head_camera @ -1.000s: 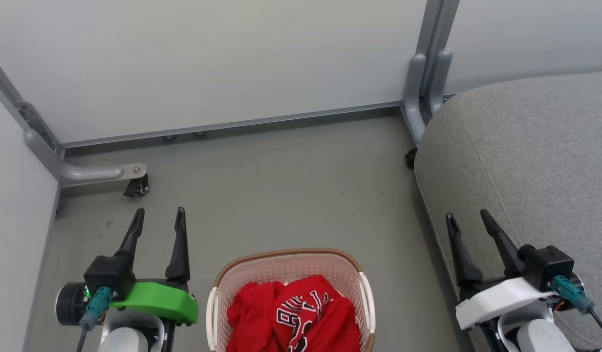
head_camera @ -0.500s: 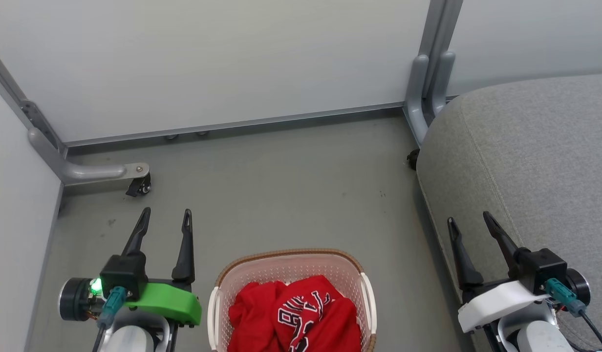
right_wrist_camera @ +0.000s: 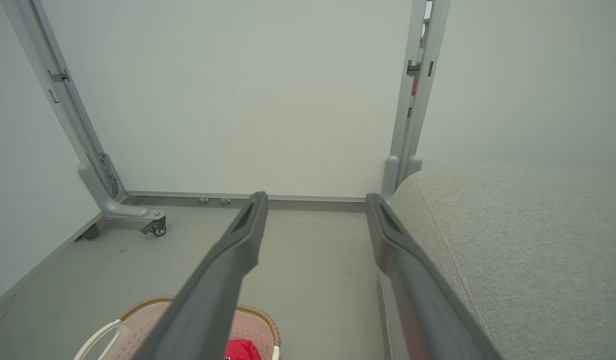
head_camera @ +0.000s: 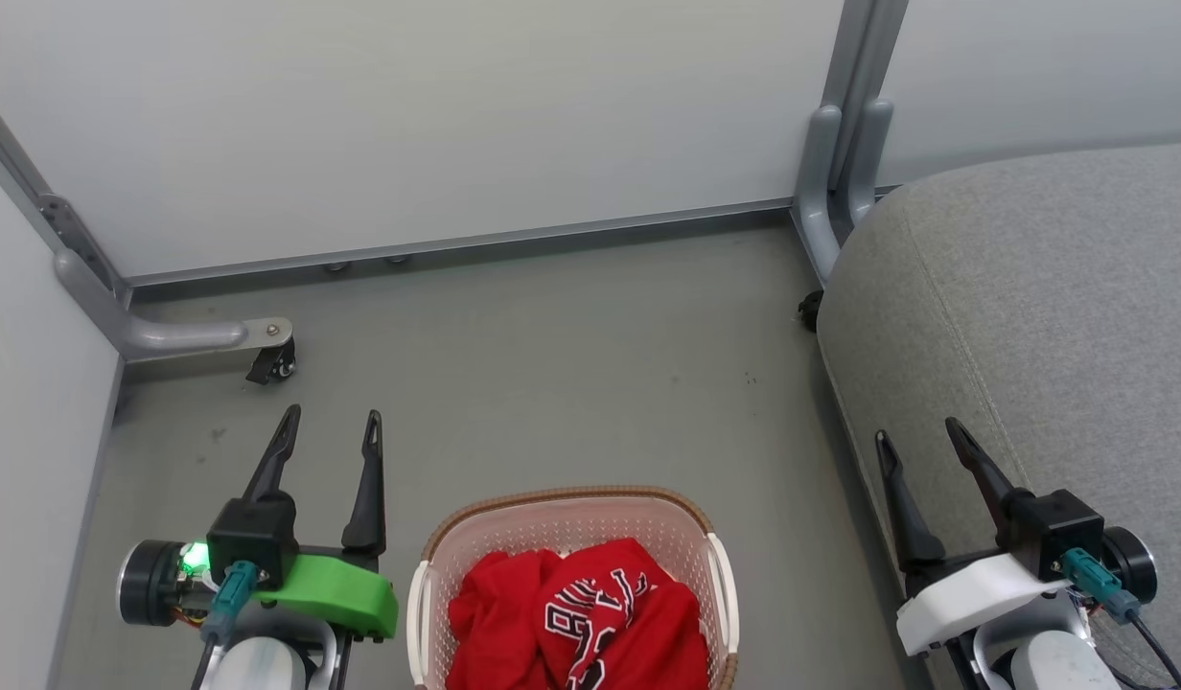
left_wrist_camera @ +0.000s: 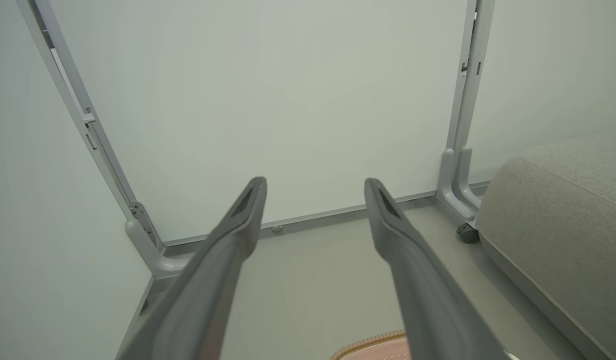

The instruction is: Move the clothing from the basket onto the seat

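Observation:
Red clothing (head_camera: 576, 618) with black, white-edged lettering lies bunched in the pink perforated basket (head_camera: 562, 525), whose brown rim (right_wrist_camera: 258, 315) stands on the floor at the bottom centre of the head view. The big grey seat (head_camera: 1041, 307) fills the right side; it also appears in the left wrist view (left_wrist_camera: 563, 210) and the right wrist view (right_wrist_camera: 513, 240). My left gripper (head_camera: 331, 424) is open to the left of the basket, holding nothing. My right gripper (head_camera: 917, 434) is open at the seat's front edge, holding nothing. A scrap of the red clothing (right_wrist_camera: 240, 350) shows low in the right wrist view.
Pale partition walls (head_camera: 408, 125) close off the back and left. Grey metal posts (head_camera: 840, 144) with a caster foot (head_camera: 269, 359) stand on the floor. Open grey floor (head_camera: 552, 374) lies between the basket and the walls.
My left gripper has shifted slightly to the right, toward the basket. The right gripper has barely moved. The basket and clothing are as before.

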Tool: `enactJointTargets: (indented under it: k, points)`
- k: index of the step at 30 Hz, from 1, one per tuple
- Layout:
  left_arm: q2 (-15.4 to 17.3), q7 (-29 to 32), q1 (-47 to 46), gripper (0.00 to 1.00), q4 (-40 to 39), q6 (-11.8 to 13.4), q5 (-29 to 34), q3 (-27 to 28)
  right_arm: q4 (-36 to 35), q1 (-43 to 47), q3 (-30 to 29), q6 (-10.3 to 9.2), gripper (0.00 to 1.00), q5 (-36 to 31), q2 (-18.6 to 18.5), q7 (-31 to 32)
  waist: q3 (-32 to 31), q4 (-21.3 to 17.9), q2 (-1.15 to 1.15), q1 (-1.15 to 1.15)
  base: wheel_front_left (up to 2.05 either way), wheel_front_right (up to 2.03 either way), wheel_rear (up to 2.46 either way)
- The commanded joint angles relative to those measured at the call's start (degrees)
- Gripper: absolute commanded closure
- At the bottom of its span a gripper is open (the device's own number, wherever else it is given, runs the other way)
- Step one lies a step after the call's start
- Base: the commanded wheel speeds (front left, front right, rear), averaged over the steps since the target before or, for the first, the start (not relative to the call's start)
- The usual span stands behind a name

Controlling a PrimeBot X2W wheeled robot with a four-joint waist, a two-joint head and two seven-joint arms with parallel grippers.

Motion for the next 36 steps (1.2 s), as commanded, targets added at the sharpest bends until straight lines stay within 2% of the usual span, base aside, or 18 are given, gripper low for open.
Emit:
enactJointTargets:
  k: [1, 7, 14, 28, 36]
  points:
    - [-0.08, -0.31, -0.93, 0.0, 0.01, -0.21, 0.23, 0.21, 0.18, -0.32, 0.01, 0.0, 0.0, 0.2, -0.11, -0.18, 0.04, -0.01, 0.56, 0.0, 0.0, 0.0, 0.0]
    - [-0.13, -0.3, -1.43, 0.0, 0.31, -0.79, 0.43, -0.47, -0.09, -0.88, 0.59, 0.0, 0.0, 0.39, -0.11, -0.18, 0.67, -0.69, 0.56, 0.0, 0.0, 0.0, 0.0]
    - [1.01, -0.26, -4.72, 0.0, 2.33, -2.25, 1.27, -3.44, -2.06, -2.83, 2.98, 0.0, 0.0, 0.3, -0.12, -0.18, 4.37, -3.96, 0.56, 0.0, 0.0, 0.0, 0.0]
    - [6.35, -0.25, -18.46, 0.0, 14.27, -3.21, 0.51, -12.79, -11.08, -10.17, 8.83, -0.02, 0.0, 2.98, -0.1, -0.18, 20.68, -15.86, 0.56, 0.0, 0.0, 0.0, 0.0]
    - [8.92, -0.25, -26.59, 0.0, 23.05, -3.22, -2.31, -20.8, -14.86, -13.62, 9.73, -0.02, 0.0, 4.08, -0.06, -0.18, 29.31, -19.04, 0.56, 0.0, 0.0, 0.0, 0.0]
